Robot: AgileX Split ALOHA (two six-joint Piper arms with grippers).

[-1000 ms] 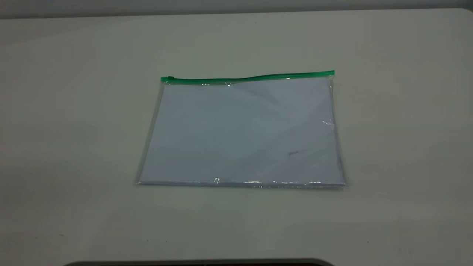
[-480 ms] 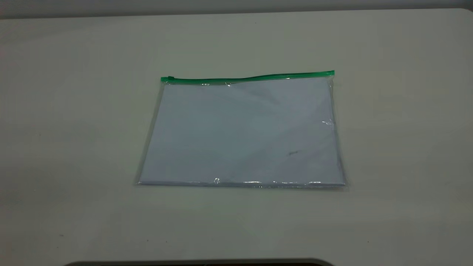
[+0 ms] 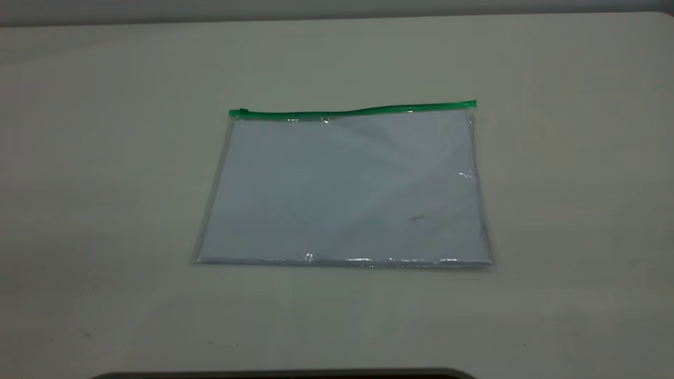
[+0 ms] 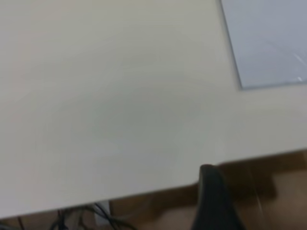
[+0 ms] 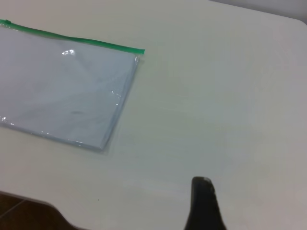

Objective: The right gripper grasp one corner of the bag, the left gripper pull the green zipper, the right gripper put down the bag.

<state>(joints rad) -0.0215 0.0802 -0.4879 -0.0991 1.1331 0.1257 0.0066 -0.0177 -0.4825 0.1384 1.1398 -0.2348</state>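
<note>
I see the bag (image 3: 345,187) flat on the table (image 3: 105,158), well apart from both grippers, right gripper (image 5: 204,206) and left gripper (image 4: 216,201); both are empty, but I cannot tell whether they are open or closed.

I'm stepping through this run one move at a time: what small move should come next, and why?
Probably the right gripper should move toward the bag's right corner by the green zipper. The bag lies flat and untouched on the table, neither gripper is near it, and the slider sits at the zipper's left end, so the right corner needs pinning first.
</note>
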